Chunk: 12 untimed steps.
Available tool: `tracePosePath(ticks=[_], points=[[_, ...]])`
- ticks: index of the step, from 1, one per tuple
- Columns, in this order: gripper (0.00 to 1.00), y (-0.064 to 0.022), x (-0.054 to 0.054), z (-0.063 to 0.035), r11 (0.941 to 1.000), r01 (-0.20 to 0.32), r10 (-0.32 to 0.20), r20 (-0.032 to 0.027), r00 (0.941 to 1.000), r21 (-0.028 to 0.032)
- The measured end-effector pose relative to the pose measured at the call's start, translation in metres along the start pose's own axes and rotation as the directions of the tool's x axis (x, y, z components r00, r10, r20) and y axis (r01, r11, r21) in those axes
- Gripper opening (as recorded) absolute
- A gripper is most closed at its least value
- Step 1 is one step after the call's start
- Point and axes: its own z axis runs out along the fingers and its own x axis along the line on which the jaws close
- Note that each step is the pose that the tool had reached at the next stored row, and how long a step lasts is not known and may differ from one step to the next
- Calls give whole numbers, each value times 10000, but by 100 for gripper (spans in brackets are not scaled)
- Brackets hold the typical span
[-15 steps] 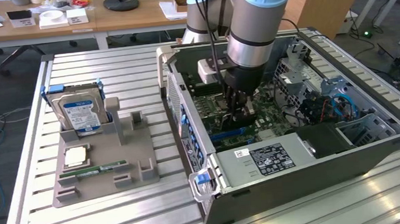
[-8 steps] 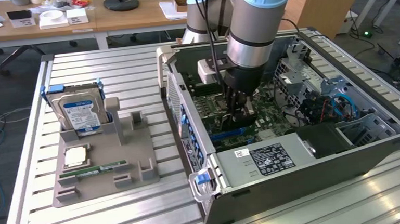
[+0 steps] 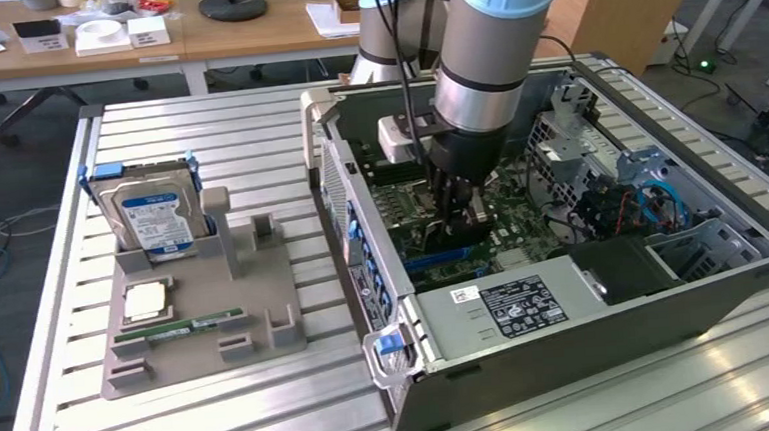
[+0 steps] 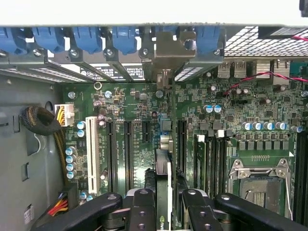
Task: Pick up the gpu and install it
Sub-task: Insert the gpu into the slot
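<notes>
Black fingers up close, clamped on the gpu, which stands on edge straight below the gripper inside the computer case. Its long axis runs away from the wrist toward the case's rear wall, silvery bracket right at the blue clips, the card lined along a motherboard slot. One arm, and it's right on it.

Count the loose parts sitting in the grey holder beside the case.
3. The hard drive stands upright at the far end of the grey holder; the processor lies flat mid-holder; the green memory stick lies flat just in front of it. None seem hidden.
</notes>
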Motion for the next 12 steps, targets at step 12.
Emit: tracePosePath(ticks=[12], points=[[26,-28,4,6,10000,-4,4,6,10000,-1]])
